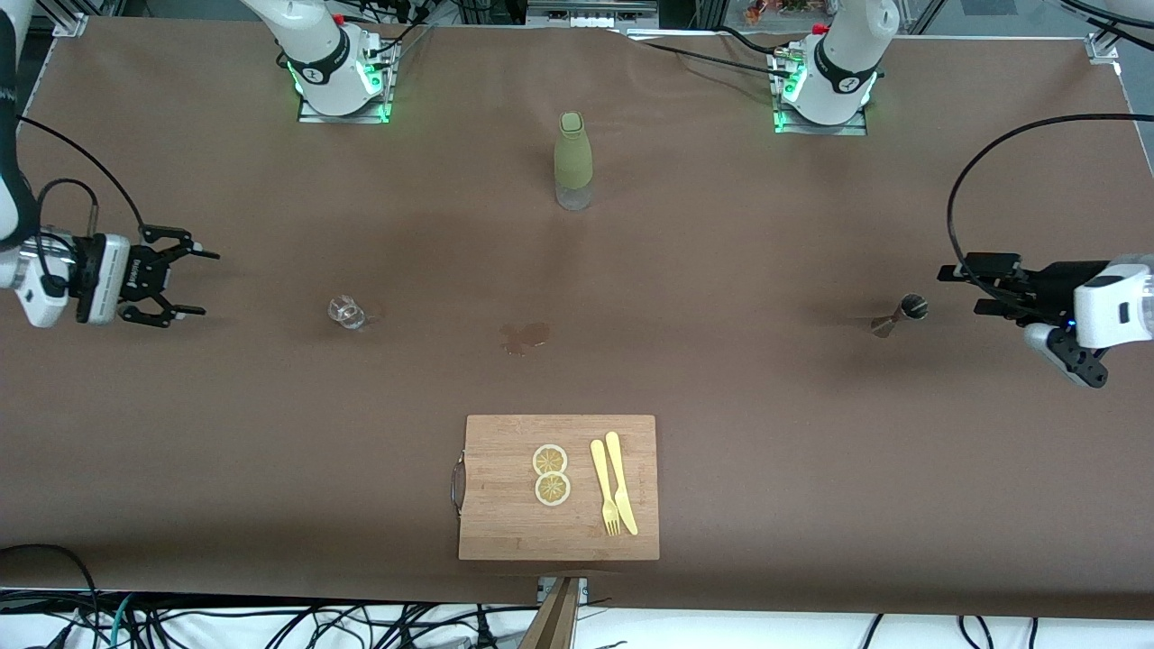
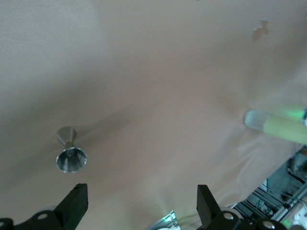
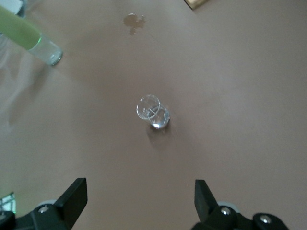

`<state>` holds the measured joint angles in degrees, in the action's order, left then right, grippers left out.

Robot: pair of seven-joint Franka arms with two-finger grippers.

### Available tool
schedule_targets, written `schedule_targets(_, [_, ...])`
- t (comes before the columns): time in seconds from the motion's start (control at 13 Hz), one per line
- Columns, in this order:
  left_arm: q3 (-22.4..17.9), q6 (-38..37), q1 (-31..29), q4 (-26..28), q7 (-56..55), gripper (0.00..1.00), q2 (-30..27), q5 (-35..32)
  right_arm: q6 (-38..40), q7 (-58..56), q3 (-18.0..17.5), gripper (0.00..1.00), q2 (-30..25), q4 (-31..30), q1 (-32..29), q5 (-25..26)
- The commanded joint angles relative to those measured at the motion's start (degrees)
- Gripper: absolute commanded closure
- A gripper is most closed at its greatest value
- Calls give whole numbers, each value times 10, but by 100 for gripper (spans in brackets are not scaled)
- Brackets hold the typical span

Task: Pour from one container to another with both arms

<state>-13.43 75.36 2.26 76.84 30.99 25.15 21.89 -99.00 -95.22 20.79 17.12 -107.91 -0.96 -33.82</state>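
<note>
The tiny clear glass tumbler point(image 1: 346, 312) point(image 3: 153, 112) stands on the brown table toward the right arm's end. My right gripper point(image 1: 200, 283) point(image 3: 140, 190) hovers open, pointing at the tumbler with a gap between them. The small silvery jigger point(image 1: 902, 315) point(image 2: 70, 151) stands toward the left arm's end. My left gripper point(image 1: 956, 290) point(image 2: 142, 197) is open beside the jigger, not touching it, with nothing between its fingers.
A tall olive-green bottle point(image 1: 573, 159) stands mid-table near the arm bases. A dark wet stain point(image 1: 525, 337) lies at the table's centre. A wooden cutting board point(image 1: 505, 505) with two lemon slices point(image 1: 551, 474), a yellow fork and knife point(image 1: 613, 483) sits near the front edge.
</note>
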Motion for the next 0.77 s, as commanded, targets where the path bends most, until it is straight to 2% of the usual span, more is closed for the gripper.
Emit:
schedule_targets(0.0, [59, 2, 2, -16, -98, 0, -30, -74, -15, 145, -3, 1, -52, -19, 3, 48])
schedule_targets(0.08, [70, 2, 1, -23, -96, 0, -41, -88, -21, 208, -3, 1, -64, -19, 9, 65])
schedule_targets(0.23, [71, 1, 0, -27, -96, 0, -57, -95, -28, 317, -7, 1, -95, -18, 20, 136])
schedule_targets(0.54, [72, 1, -2, -27, -101, 0, -102, -154, -29, 493, -50, 1, -156, -14, 25, 260])
schedule_targets(0.69, [71, 2, -3, -27, -114, 0, -114, -154, -23, 597, -81, 1, -176, -7, 25, 309])
